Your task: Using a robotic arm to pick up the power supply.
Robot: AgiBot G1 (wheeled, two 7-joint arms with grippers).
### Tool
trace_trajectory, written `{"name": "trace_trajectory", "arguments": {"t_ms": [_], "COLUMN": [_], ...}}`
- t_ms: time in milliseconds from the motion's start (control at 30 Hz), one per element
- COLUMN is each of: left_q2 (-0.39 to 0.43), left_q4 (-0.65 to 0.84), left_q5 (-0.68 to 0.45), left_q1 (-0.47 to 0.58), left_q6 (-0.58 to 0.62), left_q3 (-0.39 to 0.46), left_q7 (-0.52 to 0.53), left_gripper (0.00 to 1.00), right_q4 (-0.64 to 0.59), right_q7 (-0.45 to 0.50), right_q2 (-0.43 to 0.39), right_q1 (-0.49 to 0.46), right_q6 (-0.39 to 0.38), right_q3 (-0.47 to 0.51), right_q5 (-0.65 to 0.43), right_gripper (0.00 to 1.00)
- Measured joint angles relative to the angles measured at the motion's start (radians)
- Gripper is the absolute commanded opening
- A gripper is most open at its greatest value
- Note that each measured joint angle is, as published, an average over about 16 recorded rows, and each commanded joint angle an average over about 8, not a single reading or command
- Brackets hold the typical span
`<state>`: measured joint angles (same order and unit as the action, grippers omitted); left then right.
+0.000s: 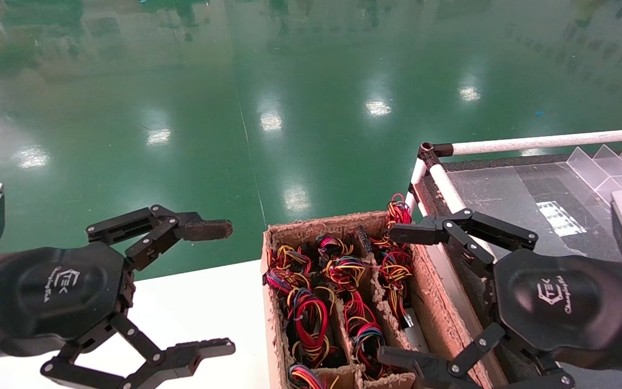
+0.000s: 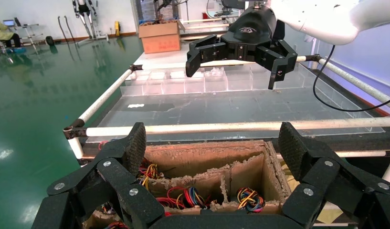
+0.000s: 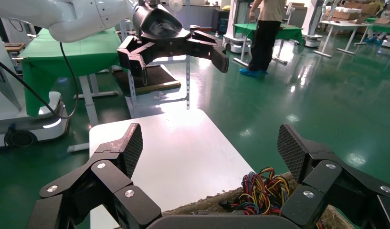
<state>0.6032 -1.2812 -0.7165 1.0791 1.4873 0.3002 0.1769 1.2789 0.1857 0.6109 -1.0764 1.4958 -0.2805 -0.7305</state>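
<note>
Gleaming beneath the worn cardboard box (image 1: 440, 281) was a glossy green floor (image 1: 235, 108); the black right gripper (image 1: 397, 294) hung spread wide and empty over that box, where grey power supplies (image 1: 413, 329) lay under coloured wires; the left gripper (image 1: 224, 286), beside the box, gaped wide, empty.

Red/yel/blue wires (image 1: 311, 310), brown box (image 1: 430, 281)

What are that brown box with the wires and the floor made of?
The brown box looks like rough cardboard or pressed pulp: matte, with frayed, crumbly edges. The green floor looks like a glossy painted or resin coating, mirroring the ceiling lights.
</note>
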Motion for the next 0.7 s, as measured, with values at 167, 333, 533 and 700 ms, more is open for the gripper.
{"name": "trace_trajectory", "arguments": {"t_ms": [167,333,533,700], "left_q2": [0.0,0.0,0.0,0.0], "left_q4": [0.0,0.0,0.0,0.0], "left_q5": [0.0,0.0,0.0,0.0], "left_q1": [0.0,0.0,0.0,0.0], "left_q6": [0.0,0.0,0.0,0.0], "left_q3": [0.0,0.0,0.0,0.0], "left_q7": [0.0,0.0,0.0,0.0], "left_gripper": [1.0,1.0,1.0,1.0], "right_q4": [0.0,0.0,0.0,0.0], "right_q7": [0.0,0.0,0.0,0.0], "right_q2": [0.0,0.0,0.0,0.0], "right_q1": [0.0,0.0,0.0,0.0], "right_q6": [0.0,0.0,0.0,0.0], "right_q3": [0.0,0.0,0.0,0.0], "right_q5": [0.0,0.0,0.0,0.0], "right_gripper": [1.0,1.0,1.0,1.0]}}
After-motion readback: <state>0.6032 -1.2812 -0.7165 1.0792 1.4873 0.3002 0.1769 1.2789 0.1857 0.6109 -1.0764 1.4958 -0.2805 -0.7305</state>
